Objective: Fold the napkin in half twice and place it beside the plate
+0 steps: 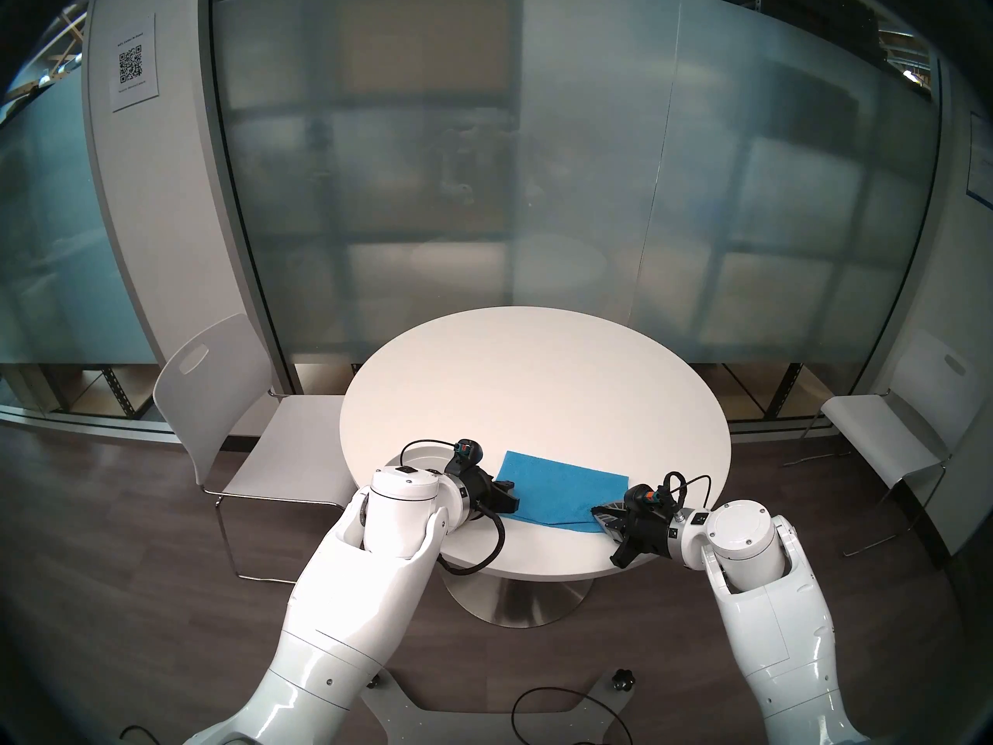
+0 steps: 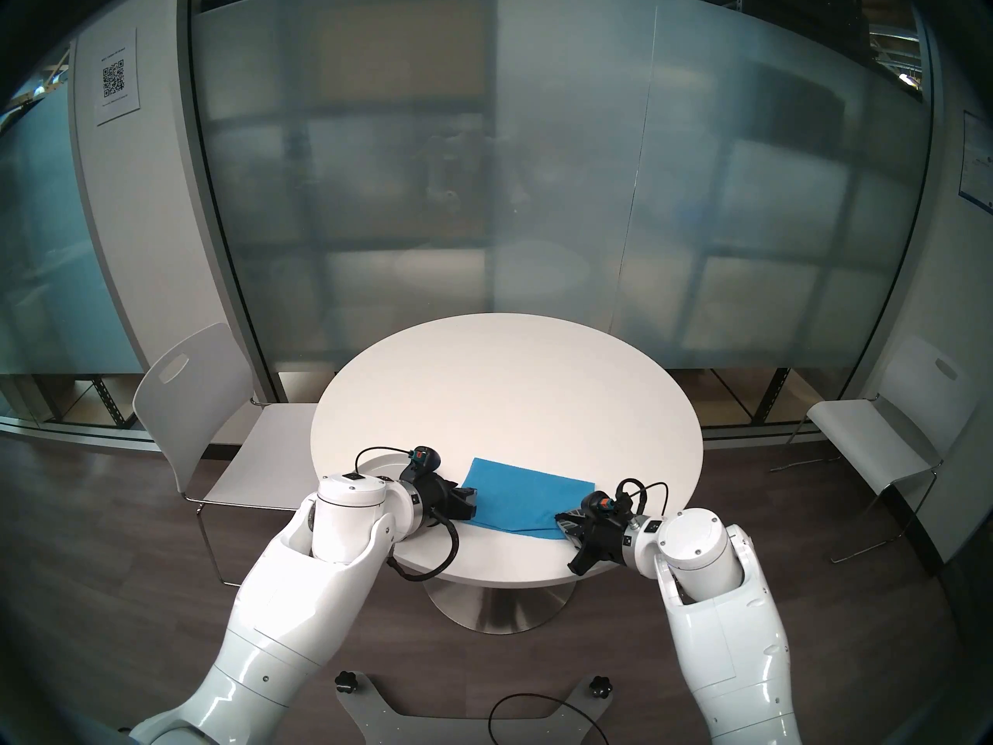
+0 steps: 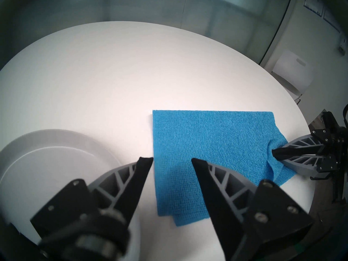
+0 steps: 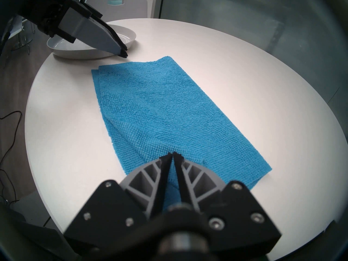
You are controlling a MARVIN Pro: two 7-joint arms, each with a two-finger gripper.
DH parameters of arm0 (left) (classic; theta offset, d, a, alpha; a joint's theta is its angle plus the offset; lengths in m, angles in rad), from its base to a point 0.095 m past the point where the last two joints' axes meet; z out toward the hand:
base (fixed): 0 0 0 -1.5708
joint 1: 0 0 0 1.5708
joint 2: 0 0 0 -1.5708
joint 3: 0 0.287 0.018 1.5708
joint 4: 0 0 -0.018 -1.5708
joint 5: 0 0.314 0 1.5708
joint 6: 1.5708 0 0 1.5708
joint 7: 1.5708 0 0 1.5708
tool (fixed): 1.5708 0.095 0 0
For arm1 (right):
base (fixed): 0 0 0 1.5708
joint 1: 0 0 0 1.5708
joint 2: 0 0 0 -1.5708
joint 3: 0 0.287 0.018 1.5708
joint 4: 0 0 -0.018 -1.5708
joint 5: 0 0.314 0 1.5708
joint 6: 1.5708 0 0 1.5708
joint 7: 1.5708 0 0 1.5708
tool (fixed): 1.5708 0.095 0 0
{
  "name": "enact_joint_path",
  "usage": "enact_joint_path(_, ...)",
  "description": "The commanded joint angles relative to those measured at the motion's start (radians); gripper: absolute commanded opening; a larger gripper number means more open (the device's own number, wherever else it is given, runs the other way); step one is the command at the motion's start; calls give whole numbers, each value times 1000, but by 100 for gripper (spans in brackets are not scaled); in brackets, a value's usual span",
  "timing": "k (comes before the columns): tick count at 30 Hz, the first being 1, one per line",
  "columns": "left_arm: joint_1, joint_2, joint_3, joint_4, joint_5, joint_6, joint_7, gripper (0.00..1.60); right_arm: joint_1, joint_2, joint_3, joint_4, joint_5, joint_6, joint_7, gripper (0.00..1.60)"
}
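Observation:
The blue napkin lies folded once into a rectangle on the near part of the round white table. The pale plate sits just left of it, partly hidden by my left wrist. My left gripper is open and straddles the napkin's left edge, one finger over bare table beside the plate. My right gripper is shut on the napkin's right near corner, and the cloth bunches around its tips. It also shows in the left wrist view.
The napkin lies close to the table's near edge. A white chair stands at the table's left and another at the far right. A frosted glass wall runs behind. A black cable loops from my left wrist.

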Motion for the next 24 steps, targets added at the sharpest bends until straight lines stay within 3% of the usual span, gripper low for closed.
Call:
enact_joint_path(1,-24,-4,-12,-53,-13,5,-13,102,3,-1,-5,-18,-1,-2,1,68)
enact_joint_path(24,-23,-2,19,-38,1,-3,-17,101,-33,26,17,5,-17,8,-2,67)
